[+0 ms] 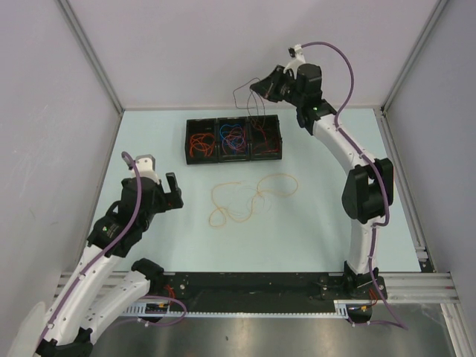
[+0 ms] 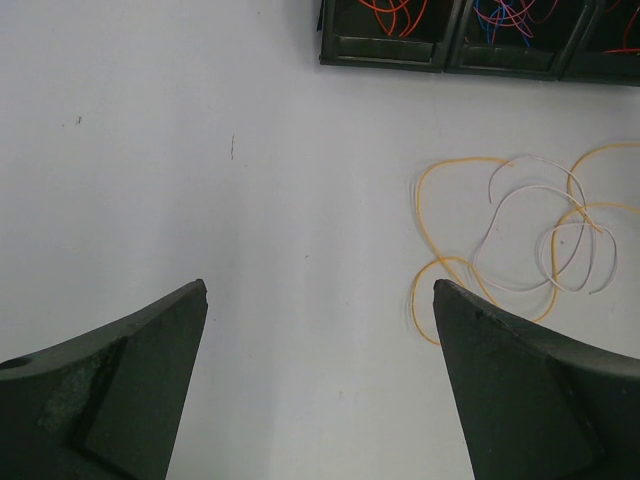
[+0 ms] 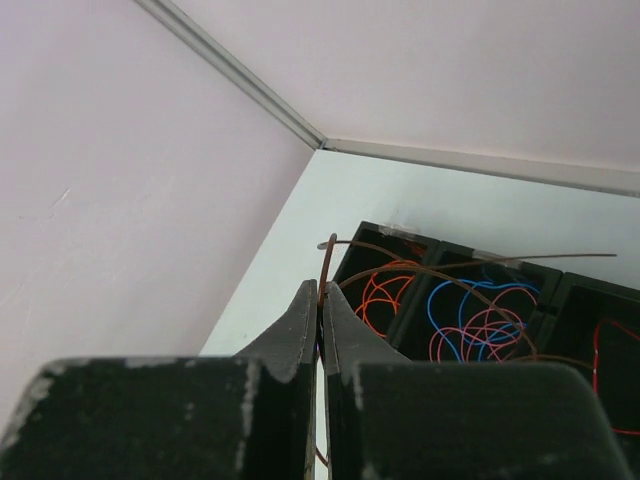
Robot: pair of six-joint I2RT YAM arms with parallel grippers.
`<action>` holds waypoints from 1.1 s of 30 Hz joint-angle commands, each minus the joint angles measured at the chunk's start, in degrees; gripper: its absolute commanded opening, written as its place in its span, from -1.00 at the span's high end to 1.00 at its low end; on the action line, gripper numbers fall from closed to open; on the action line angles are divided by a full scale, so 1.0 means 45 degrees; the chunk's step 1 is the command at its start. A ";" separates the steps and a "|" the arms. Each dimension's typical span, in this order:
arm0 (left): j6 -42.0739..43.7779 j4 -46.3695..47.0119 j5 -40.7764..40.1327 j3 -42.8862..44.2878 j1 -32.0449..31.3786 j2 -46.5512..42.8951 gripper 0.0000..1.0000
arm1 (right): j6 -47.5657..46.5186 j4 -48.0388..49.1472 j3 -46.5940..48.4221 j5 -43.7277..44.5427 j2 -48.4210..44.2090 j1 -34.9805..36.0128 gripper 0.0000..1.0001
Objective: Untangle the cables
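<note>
Right gripper [image 3: 321, 298] raised over the far side of the table [image 1: 320, 223], jaws pressed together on a thin brown wire [image 3: 323, 262] right at the fingertips. The wire arcs out of the pinch and trails down toward the black tray [image 1: 187, 143]; the top view suggests the right-hand compartment, but where it ends cannot be told. Red cables [image 1: 201, 143] fill the left compartment in curls; blue cables [image 1: 234, 137] mixed with pinkish ones fill the middle one. Left gripper [image 2: 320, 288] well above bare table, jaws wide apart, nothing between them. A yellow cable [image 2: 440, 185] and a white cable [image 2: 500, 270] lie loose on the table just ahead and to the right of it, loops crossing several times, near the tray but apart from it. Handling, as a judgement: all strands look very light, limp and thin, likely to slip through a loose pinch and to drag neighbours along where loops cross. Best hold probably a free end or an outer loop clear of the crossings, pinched deep between the pads. The lifted wire appears to hold its curve, so some springiness; a slow pull seems wise, since snagged strands could lift out of the tray with it.
</note>
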 commanded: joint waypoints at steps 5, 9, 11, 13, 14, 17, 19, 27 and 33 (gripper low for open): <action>0.0021 0.0303 -0.0190 -0.0029 0.0103 -0.0154 -1.00 | 0.0225 0.0135 0.1062 0.0096 0.0533 -0.0012 1.00; 0.0021 0.0303 -0.0170 -0.0029 0.0103 -0.0076 -0.99 | 0.0303 0.0349 0.0439 0.0038 0.0397 -0.0227 1.00; 0.0021 0.0323 -0.0170 -0.0029 0.0123 -0.0037 -0.99 | 0.0361 0.0505 0.0184 -0.0079 0.0261 -0.0344 1.00; 0.0021 0.0303 -0.0190 -0.0029 0.0103 0.0002 -0.99 | 0.0323 0.0681 -0.0246 -0.0119 0.0124 -0.0461 1.00; 0.0001 0.0303 -0.0209 -0.0029 0.0103 0.0022 -1.00 | 0.0322 0.0740 -0.0421 -0.0138 -0.0032 -0.0481 1.00; 0.0001 0.0303 -0.0229 -0.0029 0.0104 0.0061 -1.00 | 0.0400 0.1013 -0.1047 -0.0333 -0.0364 -0.0656 1.00; 0.0001 0.0284 -0.0248 -0.0010 0.0123 0.0100 -0.99 | 0.0401 0.1228 -0.1476 -0.0490 -0.0560 -0.0715 1.00; -0.0019 0.0264 -0.0307 -0.0010 0.0123 0.0119 -0.99 | 0.0167 0.1697 -0.1771 -0.1134 -0.1438 -0.0696 1.00; -0.0038 0.0245 -0.0346 -0.0010 0.0103 0.0119 -1.00 | 0.0185 0.1600 -0.1615 -0.1153 -0.1752 -0.0716 1.00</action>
